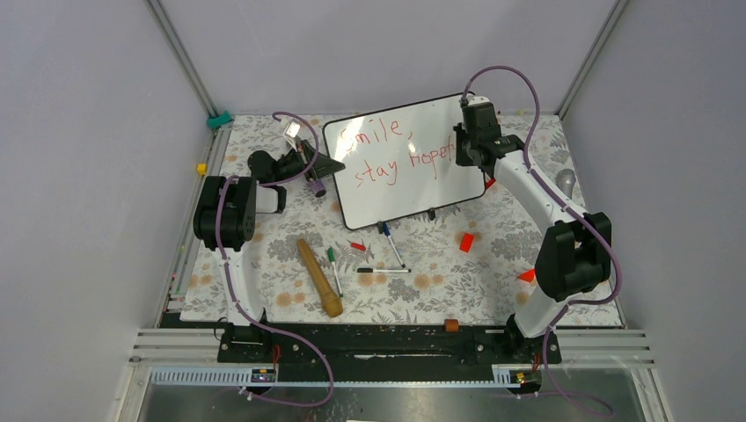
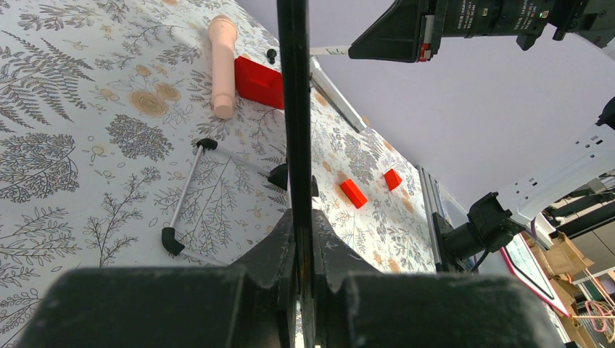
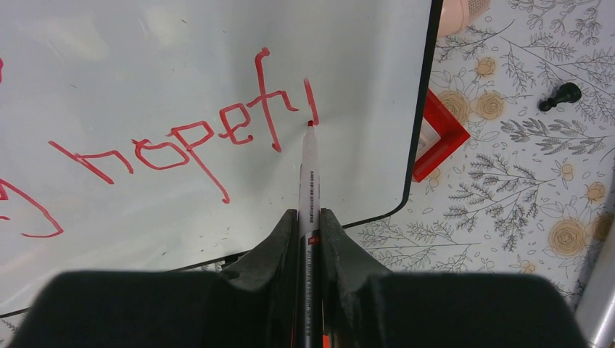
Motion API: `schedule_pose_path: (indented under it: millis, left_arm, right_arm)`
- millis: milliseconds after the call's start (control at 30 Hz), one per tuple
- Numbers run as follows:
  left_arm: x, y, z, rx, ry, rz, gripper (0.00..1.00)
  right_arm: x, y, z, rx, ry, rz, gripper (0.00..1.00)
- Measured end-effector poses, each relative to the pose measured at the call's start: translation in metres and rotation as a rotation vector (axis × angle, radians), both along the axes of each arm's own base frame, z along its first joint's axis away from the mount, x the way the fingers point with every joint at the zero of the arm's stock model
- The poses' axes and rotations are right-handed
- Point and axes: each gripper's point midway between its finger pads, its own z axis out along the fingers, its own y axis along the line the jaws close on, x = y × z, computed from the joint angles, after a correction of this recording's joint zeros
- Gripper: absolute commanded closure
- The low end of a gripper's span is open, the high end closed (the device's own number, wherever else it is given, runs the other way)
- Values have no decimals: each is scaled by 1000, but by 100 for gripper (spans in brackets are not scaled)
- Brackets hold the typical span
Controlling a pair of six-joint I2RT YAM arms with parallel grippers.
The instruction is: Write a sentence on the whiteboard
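The whiteboard (image 1: 413,176) stands tilted at the back middle of the table. The sentence (image 1: 387,154) is in red, reading "Smile," over "stay hopef" plus one more stroke. My left gripper (image 1: 327,164) is shut on the board's left edge. In the left wrist view the black frame (image 2: 294,109) runs up between its jaws (image 2: 304,232). My right gripper (image 1: 464,149) is shut on a red marker (image 3: 310,181). Its tip rests on the board (image 3: 181,58) at the bottom of the short stroke after "hopef" (image 3: 217,138).
A wooden pestle (image 1: 318,277), green (image 1: 334,268), blue (image 1: 391,243) and black (image 1: 383,270) markers and red blocks (image 1: 466,242) lie in front of the board. A red frame piece (image 3: 439,134) and a black pawn (image 3: 562,94) lie by its right edge.
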Motion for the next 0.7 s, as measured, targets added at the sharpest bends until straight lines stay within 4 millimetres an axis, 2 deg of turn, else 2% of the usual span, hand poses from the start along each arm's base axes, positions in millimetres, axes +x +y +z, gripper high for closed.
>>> schedule_pose_path:
  millis: [333,700]
  left_arm:
    - [0,0,0,0,0,0,100]
    - [0,0,0,0,0,0,100]
  right_arm:
    - [-2,4,4,18,-3,17,100]
    - [-8,0,30,27,-57,10,100]
